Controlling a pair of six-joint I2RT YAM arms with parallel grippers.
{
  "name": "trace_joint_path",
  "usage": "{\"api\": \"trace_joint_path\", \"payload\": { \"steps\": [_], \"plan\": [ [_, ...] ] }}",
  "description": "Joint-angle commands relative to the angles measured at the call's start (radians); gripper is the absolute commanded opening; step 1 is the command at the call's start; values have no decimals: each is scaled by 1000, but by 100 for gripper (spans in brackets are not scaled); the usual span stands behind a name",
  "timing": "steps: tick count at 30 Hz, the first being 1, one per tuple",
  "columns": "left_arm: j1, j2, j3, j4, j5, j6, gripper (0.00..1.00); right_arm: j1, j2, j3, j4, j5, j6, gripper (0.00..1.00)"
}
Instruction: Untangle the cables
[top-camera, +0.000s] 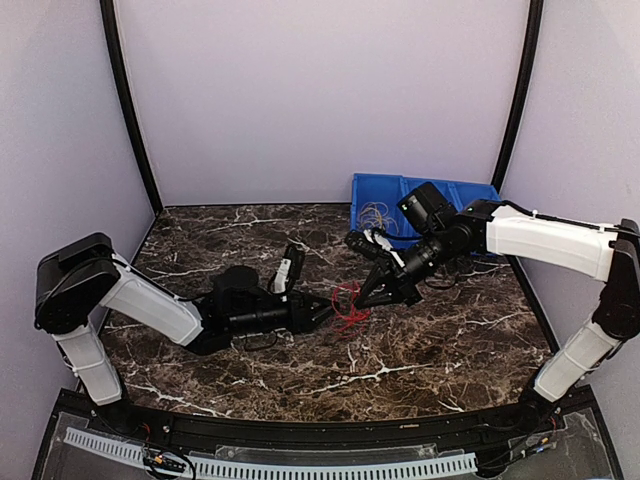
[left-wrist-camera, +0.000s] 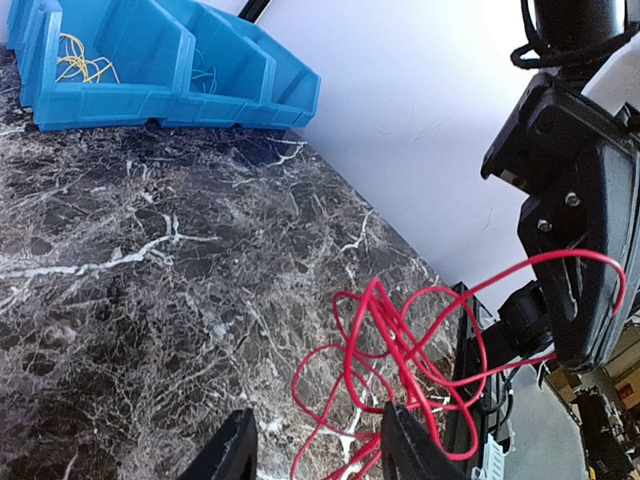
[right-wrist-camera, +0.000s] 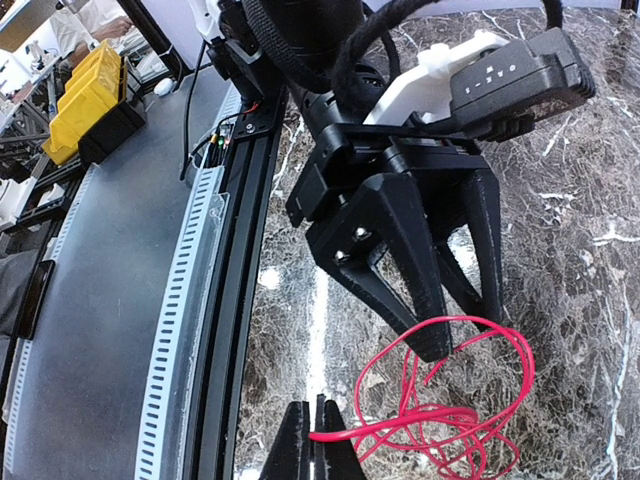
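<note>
Where my arms meet over the dark marble table (left-wrist-camera: 150, 280), my left gripper (left-wrist-camera: 318, 425) stands about half open, fingers apart, with strands of the red cable (left-wrist-camera: 383, 318) running between them and nothing pinched. Facing it, my right gripper (right-wrist-camera: 318, 410) is closed tight on a loop of that same red cable, whose tangle sits between both grippers, low over the table. Far back by the wall, a yellow cable (left-wrist-camera: 80, 62) lies in the left one of the blue bins (left-wrist-camera: 150, 95).
</note>
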Motion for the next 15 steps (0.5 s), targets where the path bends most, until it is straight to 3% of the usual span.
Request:
{"api": "trace_joint_path", "payload": {
  "steps": [1, 7, 15],
  "plan": [
    [30, 38, 12, 162, 76, -55, 43, 0, -17, 3, 0, -30, -13, 0],
    [57, 109, 25, 315, 133, -115, 23, 0, -19, -5, 3, -31, -16, 0],
    [60, 155, 44, 405, 225, -164, 32, 0, -18, -6, 12, -18, -10, 0]
  ]
}}
